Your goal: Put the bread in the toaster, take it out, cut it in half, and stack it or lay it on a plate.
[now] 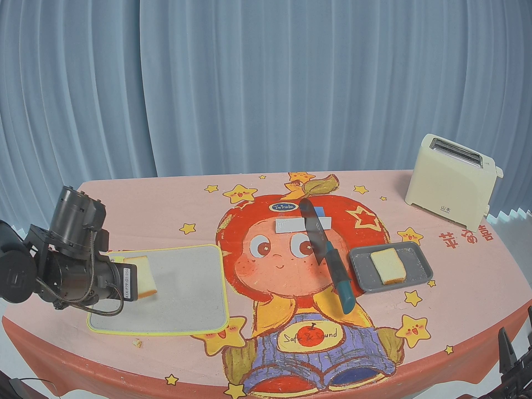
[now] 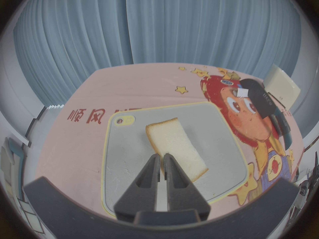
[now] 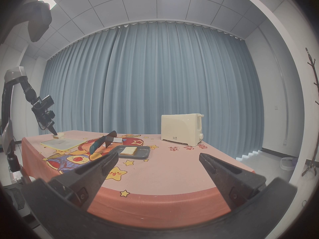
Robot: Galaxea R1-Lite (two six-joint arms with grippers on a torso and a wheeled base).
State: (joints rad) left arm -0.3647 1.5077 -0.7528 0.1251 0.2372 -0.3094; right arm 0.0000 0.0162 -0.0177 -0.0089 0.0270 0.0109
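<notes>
Cream plastic toaster; grey rectangular tray; black-bladed, teal-handled knife; grey cutting board, yellow-edged; pink desk cloth, cartoon girl and yellow stars.

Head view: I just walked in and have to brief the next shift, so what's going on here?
The left gripper, shut on one edge of a bread slice, holds it just above the cutting board. The right gripper hangs open beyond the edge of the table, holding nothing. A second slice lies in the grey tray, the knife between board and tray; the toaster stands far right.
</notes>
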